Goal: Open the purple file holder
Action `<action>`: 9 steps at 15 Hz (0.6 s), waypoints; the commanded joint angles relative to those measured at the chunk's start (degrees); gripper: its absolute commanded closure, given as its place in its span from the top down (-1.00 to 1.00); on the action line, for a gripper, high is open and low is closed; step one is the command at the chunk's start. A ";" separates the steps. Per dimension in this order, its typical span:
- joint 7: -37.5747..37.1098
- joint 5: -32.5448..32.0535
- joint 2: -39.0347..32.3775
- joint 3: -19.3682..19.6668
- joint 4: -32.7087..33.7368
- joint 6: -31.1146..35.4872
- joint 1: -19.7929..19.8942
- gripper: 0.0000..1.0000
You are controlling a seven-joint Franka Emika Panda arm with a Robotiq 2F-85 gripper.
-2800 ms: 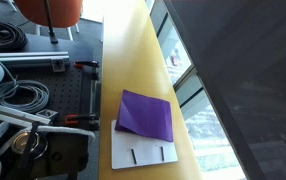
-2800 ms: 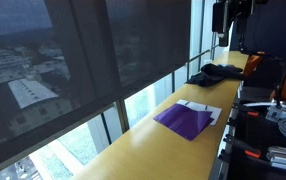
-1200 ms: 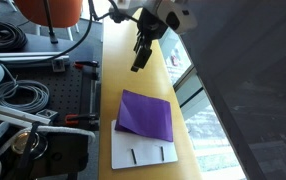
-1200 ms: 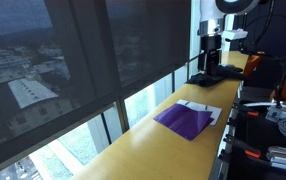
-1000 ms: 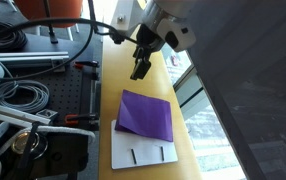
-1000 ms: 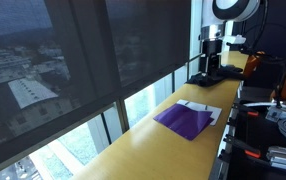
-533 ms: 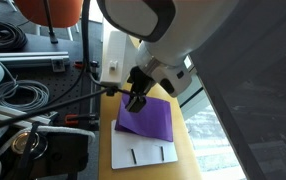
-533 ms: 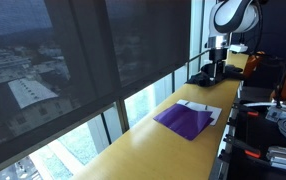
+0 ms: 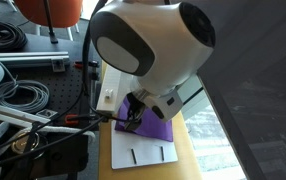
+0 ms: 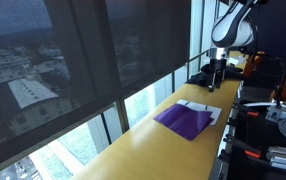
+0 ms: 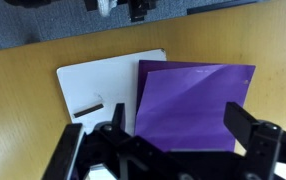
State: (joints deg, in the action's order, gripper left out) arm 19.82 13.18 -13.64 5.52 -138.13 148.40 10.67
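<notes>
Purple file holder [image 11: 193,100]: smooth plastic, faint sheen to my eye. White board [image 11: 95,85]: matt. Tabletop [image 11: 18,120]: smooth yellow, laminate or wood, I can't tell. Arm shell [image 9: 148,40]: glossy white plastic.

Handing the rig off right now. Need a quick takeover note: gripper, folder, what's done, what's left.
Gripper: open and empty, hovering above the purple file holder, not touching it.
Purple file holder: closed, lying flat on the yellow counter, with one side overlapping the white board.
Done: arm is positioned over the holder, nothing more.
Left: come down to the cover's free edge, catch it and fold the cover open. The pictures don't show which edge is free, so check before descending.
</notes>
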 commanded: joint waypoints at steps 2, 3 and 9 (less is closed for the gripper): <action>0.77 2.42 -3.83 -1.87 1.97 3.47 1.95 1.00; 0.49 2.38 -4.54 -2.02 2.28 4.16 2.17 1.00; -2.00 1.89 -7.86 -2.82 5.28 6.44 3.59 1.00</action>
State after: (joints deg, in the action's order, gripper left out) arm 18.90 13.89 -19.63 4.29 -134.94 153.48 12.83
